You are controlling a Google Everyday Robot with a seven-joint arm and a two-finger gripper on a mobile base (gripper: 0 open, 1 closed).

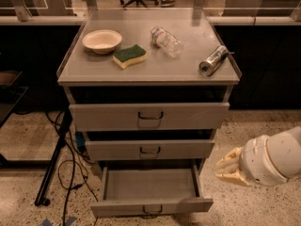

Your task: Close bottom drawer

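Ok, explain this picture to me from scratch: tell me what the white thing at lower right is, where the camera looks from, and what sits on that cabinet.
The bulky white shape at lower right is the end of the robot's right arm. Its yellowish tip is the pincer, the part that grasps. It hangs in the air to the right of the grey cabinet, about level with the bottom drawer, touching nothing and carrying nothing that shows.

The single camera looks down at the cabinet from the front; where it is mounted is not known.

On the cabinet top lie a bowl, a green and yellow sponge, a clear plastic bottle on its side and a silver can on its side.

The bottom drawer is pulled well out; the job is to push it shut.
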